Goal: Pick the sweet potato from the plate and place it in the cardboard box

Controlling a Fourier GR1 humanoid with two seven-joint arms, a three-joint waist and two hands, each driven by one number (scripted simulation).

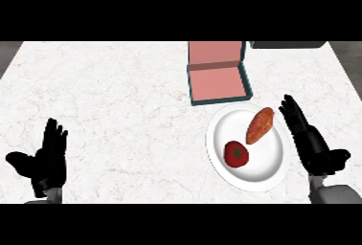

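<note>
An orange sweet potato (pixel 260 125) lies on the upper right part of a white plate (pixel 263 175), slanted. The box (pixel 218 84), teal outside and pink inside with its lid folded back, stands just beyond the plate. My right hand (pixel 308 141) is open with straight fingers, right beside the plate's right rim, close to the sweet potato but apart from it. At the lower left my left hand (pixel 44 161) rests open, fingers up, far from the plate.
A red tomato (pixel 237 153) sits on the plate, below and left of the sweet potato. A dark object (pixel 287 44) shows at the counter's far right edge. White marble counter (pixel 113 95) spreads between the hands.
</note>
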